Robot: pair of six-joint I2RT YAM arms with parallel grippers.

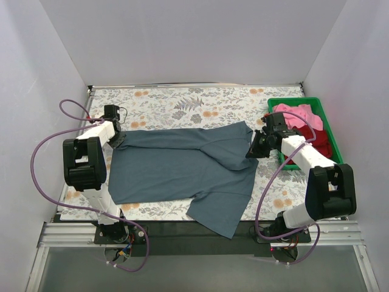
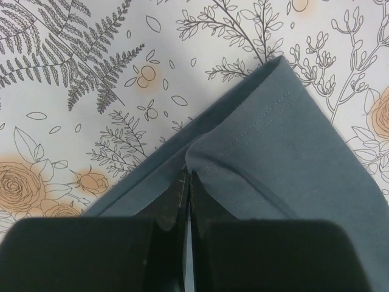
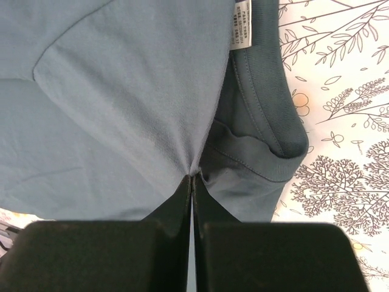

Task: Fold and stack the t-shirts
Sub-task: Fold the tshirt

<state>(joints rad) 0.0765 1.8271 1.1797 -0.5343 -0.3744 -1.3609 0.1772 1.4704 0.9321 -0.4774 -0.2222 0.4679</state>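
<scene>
- I had the left arm stretched low along the worktop's left side, with the left tool pressed together on a hem corner of the slate blue-grey t-shirt.
- The right arm angled inward, and the right tool pinched the same shirt near its collar.
- The shirt lay mid-worktop.
- The pink t-shirt and dark red t-shirt lay in the green bin.

Bare table stretches across the upper frame, open for passing. The shirt blankets the middle (one part spills over the table's lower edge). The bin sits at the upper right, its raised rim blocking low passes.
</scene>
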